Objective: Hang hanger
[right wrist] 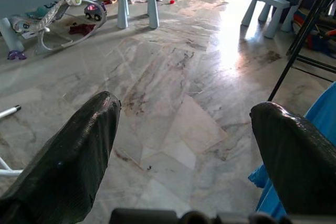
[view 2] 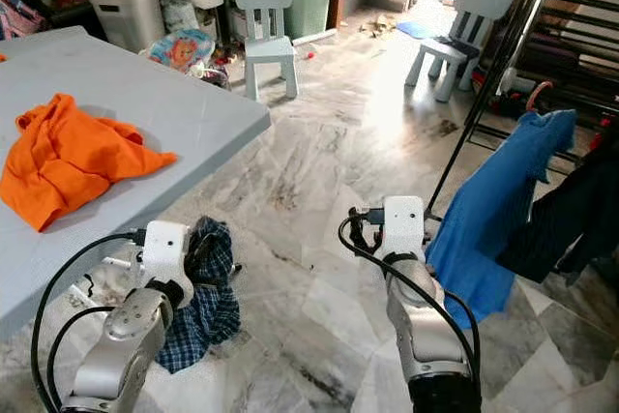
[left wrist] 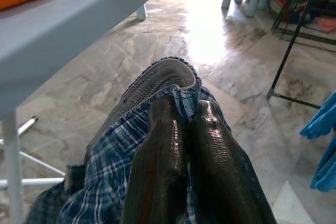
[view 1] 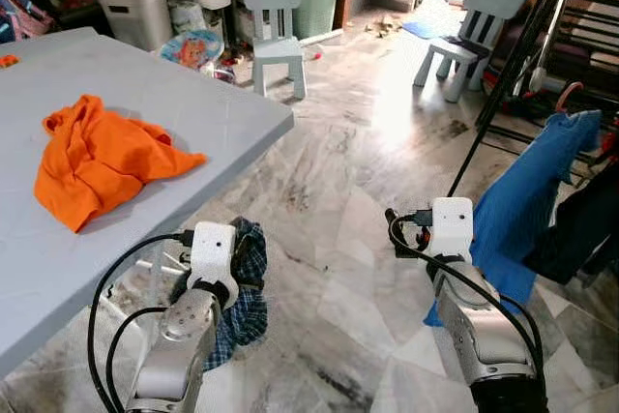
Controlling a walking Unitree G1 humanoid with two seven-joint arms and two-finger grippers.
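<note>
Although the task calls for hanging a hanger, the left gripper (left wrist: pixel 181 129) is pinched tight on the waistband of blue plaid shorts (view 1: pixel 247 287) beside the grey table (view 1: pixel 193 132), while the right gripper (right wrist: pixel 184 156) gapes empty near the black drying rack (view 1: pixel 513 74). I judge the hanging not yet done; no loose hanger is discernible.

Shirt (view 1: pixel 97 157) on table (view 1: pixel 222 113), rack (view 1: pixel 542 36) right

orange cloth (view 2: pixel 68 166) on table (view 2: pixel 193 113) | blue shirt (view 2: pixel 498 210) hangs on rack (view 2: pixel 542 7)
</note>
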